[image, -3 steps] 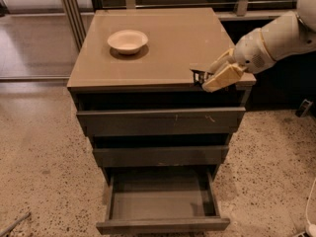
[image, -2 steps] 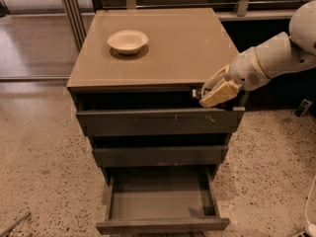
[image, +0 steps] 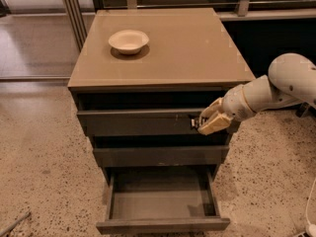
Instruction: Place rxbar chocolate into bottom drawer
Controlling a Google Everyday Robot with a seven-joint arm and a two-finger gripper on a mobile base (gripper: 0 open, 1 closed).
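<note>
while the gripper (image: 202, 124) hangs before the top drawer (image: 133, 122) near the cabinet's (image: 163, 157) right edge, clenched on the rxbar chocolate (image: 194, 123), the pulled-out bottom drawer (image: 163, 224) lies below and slightly left, its long axis side to side. a cream bowl (image: 129, 40) sits up top, with speckled floor (image: 39, 172) around.

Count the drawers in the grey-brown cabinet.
3: top drawer under the tabletop, middle drawer below, bottom drawer pulled open lowest. The gripper holds the black rxbar chocolate before the top drawer's right end.
</note>
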